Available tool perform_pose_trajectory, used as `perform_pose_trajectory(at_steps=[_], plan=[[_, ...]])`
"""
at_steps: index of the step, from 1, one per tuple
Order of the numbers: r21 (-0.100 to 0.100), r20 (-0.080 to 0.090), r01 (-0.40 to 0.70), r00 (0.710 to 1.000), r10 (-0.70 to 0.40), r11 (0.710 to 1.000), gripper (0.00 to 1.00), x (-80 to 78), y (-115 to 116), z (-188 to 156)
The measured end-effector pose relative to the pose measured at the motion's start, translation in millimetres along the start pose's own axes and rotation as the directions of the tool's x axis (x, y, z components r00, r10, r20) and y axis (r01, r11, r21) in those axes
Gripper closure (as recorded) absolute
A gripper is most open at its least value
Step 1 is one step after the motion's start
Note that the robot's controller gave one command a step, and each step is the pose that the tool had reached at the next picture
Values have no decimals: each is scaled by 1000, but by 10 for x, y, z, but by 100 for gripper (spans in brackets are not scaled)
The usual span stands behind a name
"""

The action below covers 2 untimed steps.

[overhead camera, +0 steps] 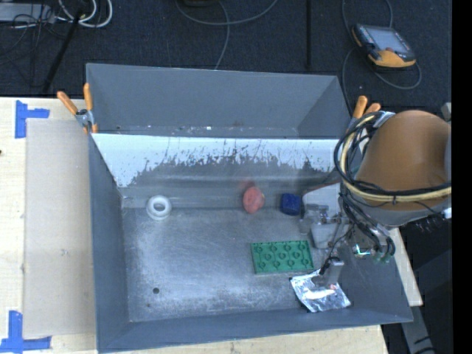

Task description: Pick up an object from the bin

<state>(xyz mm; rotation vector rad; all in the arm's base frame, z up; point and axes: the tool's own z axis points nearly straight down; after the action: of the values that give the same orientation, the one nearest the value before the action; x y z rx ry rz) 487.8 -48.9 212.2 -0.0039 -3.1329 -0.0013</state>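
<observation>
My gripper (328,271) hangs low at the bin's right front, its dark fingertip right over a crumpled silver foil wrapper (319,294) with red and blue print. Whether the wrapper sits between the fingers is hidden. Just left of the gripper a green studded building plate (281,257) lies flat on the floor. Behind it, near the back wall, sit a small blue block (290,203) and a pink rounded lump (253,199).
A white tape roll (158,207) lies at the back left of the bin floor. The arm with its orange dome and cables covers the bin's right wall. The left and front middle of the floor hold only a small dark speck.
</observation>
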Motion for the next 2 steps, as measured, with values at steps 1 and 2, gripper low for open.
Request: perform_pose_trajectory(at_steps=[1, 2], plan=[[-1, 2, -38, 999, 38, 999, 0, -415, 394, 1465], [0, 8, -36, 999, 36, 999, 100, -430, 387, 1424]])
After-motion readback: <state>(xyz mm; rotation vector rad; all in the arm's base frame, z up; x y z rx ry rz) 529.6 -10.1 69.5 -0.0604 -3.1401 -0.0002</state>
